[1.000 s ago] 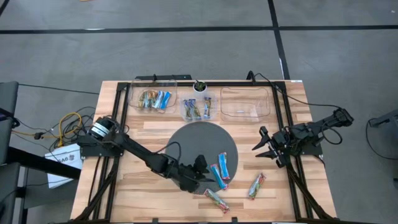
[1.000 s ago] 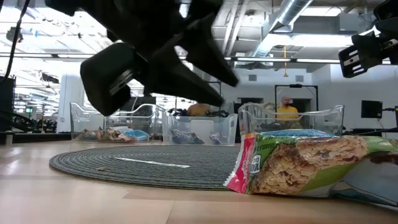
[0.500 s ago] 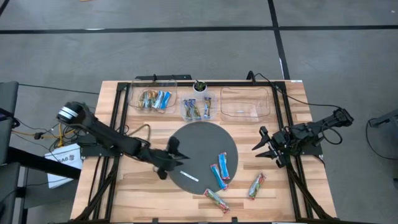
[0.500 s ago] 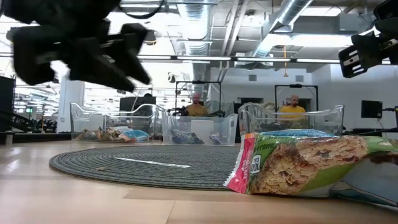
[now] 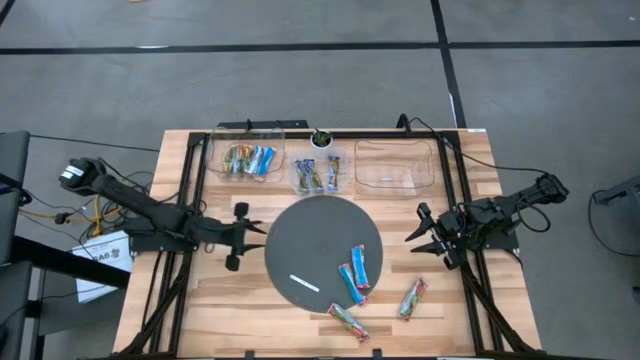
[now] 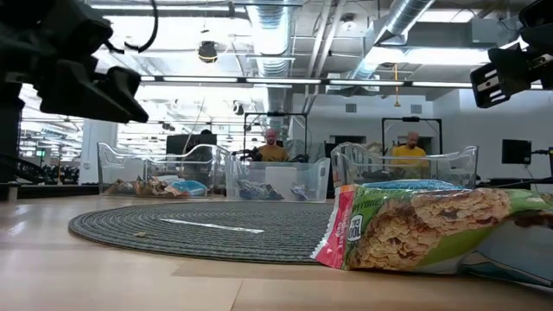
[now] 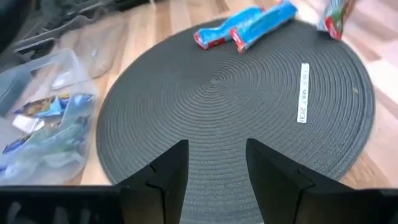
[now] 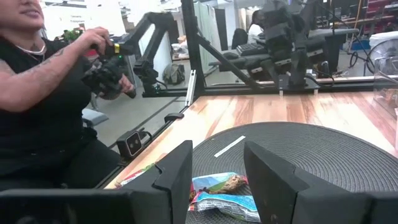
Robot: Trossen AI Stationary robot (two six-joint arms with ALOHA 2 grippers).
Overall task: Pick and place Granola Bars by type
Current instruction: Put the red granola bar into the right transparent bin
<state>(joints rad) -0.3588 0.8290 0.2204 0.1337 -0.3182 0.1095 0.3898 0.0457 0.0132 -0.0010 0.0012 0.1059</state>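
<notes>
While left end effector (image 5: 243, 235) gapes empty, Granola Bars (image 5: 352, 279) lie well apart.

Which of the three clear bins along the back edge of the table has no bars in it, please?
The right-hand clear bin, nearest the right arm: it shows only bare plastic, while the other two hold wrapped bars.

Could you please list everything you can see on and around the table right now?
Round mat: one, dark grey, table centre.
White strip: one, on the mat's front part.
Loose granola bars: four; two bright blue at the mat's right edge, two green-tan-orange on the wood beyond.
Bins: three, clear, back edge; left bin and middle bin hold bars, right bin looks empty.
Person: one, dark top, beside the table.
Left gripper: open, left of the mat.
Right gripper: open, near the right edge.
</notes>
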